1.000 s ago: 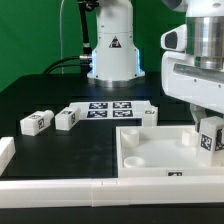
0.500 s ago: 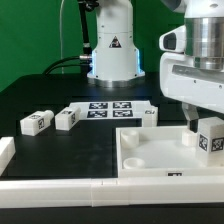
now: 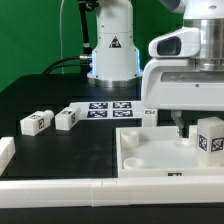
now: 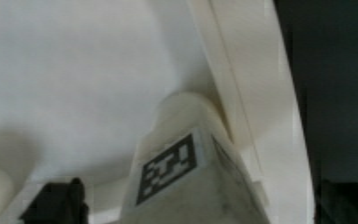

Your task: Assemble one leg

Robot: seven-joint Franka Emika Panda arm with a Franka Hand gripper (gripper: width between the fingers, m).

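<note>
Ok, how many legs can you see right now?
3. Two legs lie loose on the table at the exterior view's left; one stands on the panel at its right. The arm may hide others.

The leg (image 3: 210,137) and tray-like panel (image 3: 150,160) look smooth matt white plastic; the table (image 3: 60,150) is matt black.

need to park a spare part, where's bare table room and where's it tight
Free: the black table between the two loose legs and the front white rail; also behind them toward the green backdrop. Crowded: the panel at the exterior view's right, where the end effector hangs beside a standing leg.
</note>
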